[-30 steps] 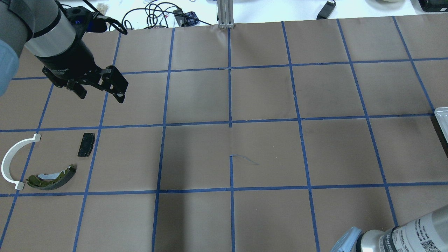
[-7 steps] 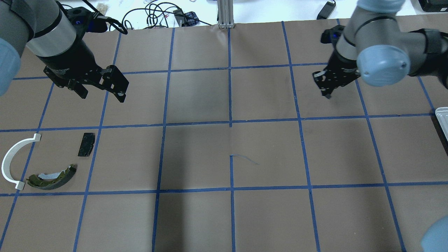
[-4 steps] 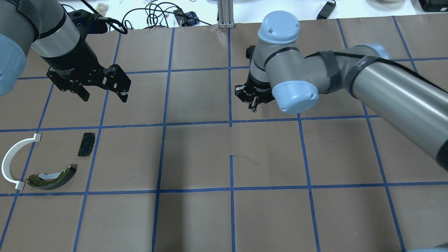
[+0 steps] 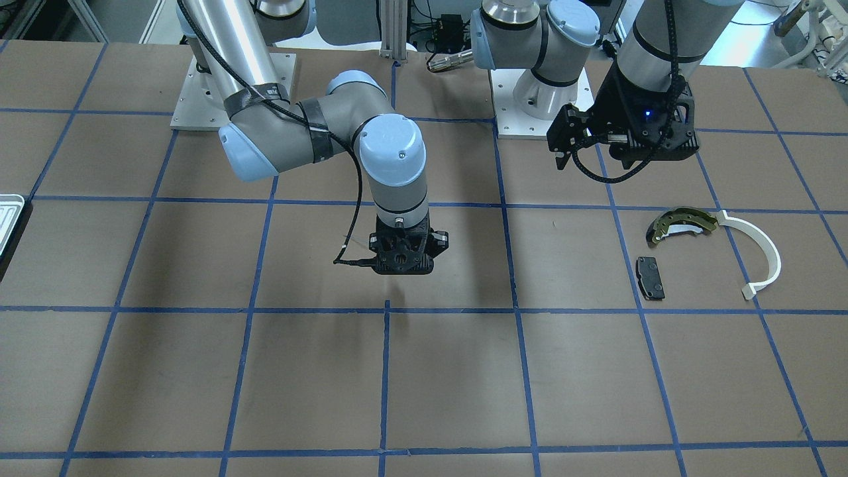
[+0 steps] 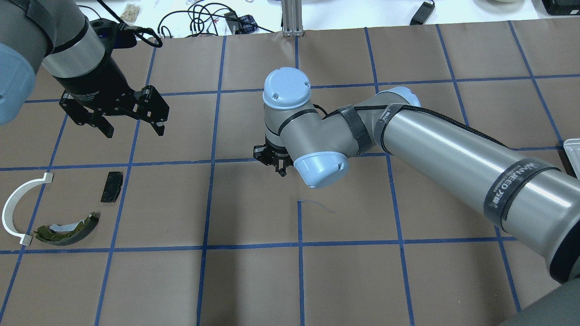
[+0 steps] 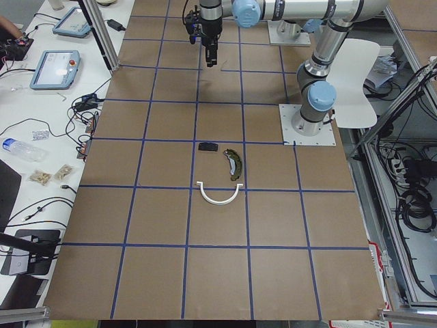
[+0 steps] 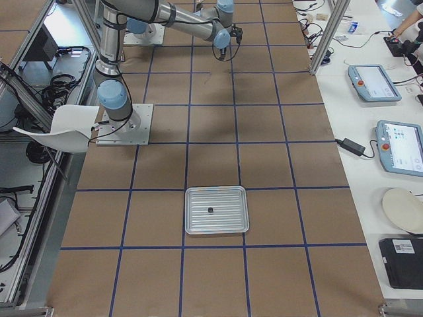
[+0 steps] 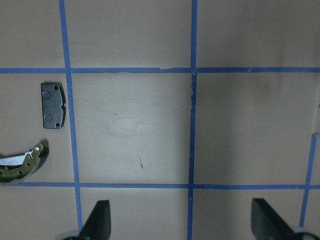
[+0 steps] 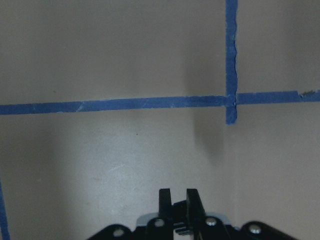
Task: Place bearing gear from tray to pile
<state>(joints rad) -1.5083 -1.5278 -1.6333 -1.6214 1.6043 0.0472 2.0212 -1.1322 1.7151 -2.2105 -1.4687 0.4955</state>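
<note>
right gripper [image 9: 178, 194] points down over worktop [image 5: 344, 280] centre, jaws nearly closed, contents unclear; left gripper [image 5: 134, 131] hovers, jaws spread wide, empty.

Ridged silver tray [image 7: 198, 226] w/ small dark part [image 7: 210, 210] at ctr; pile [image 5: 68, 235] (shoe [image 4: 682, 217], pad [image 8: 52, 105], strip [image 5: 5, 213]) well apart

The counter [image 5: 253, 290] wears matt brown paper, slightly scuffed, ruled with smooth blue tape [image 8: 193, 125]; the tray [image 7: 228, 214] is pale ridged metal with a soft sheen. The brake pad [image 8: 53, 105] looks matt, grainy dark grey, the brake shoe [image 5: 68, 237] has a dull olive metal edge, and the half-ring strip [image 5: 6, 215] is smooth white plastic. The right arm [image 5: 453, 154] is glossy silver metal with pale blue plastic caps [image 5: 286, 88], and the fingers [image 8: 97, 222] of the left gripper [image 5: 134, 132] are matt black.
</note>
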